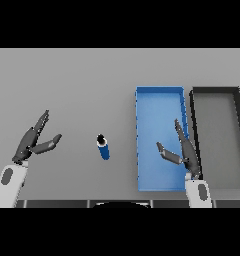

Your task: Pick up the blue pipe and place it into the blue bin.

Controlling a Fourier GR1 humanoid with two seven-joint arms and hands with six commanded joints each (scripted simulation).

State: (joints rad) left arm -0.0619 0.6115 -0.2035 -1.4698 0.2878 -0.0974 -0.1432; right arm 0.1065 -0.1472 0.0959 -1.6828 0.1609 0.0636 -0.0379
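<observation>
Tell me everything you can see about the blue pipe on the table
The short blue cylindrical pipe stands upright on the grey table, left of the blue rectangular bin and apart from it. Its body is a smooth, even blue, and its upper end looks dark with a pale rim, like an open mouth. It stands on end, the dark end pointing up and slightly left in the head view. Nothing touches it but the table: the left robot hand hovers open well to its left, and the right robot hand is over the bin.
</observation>
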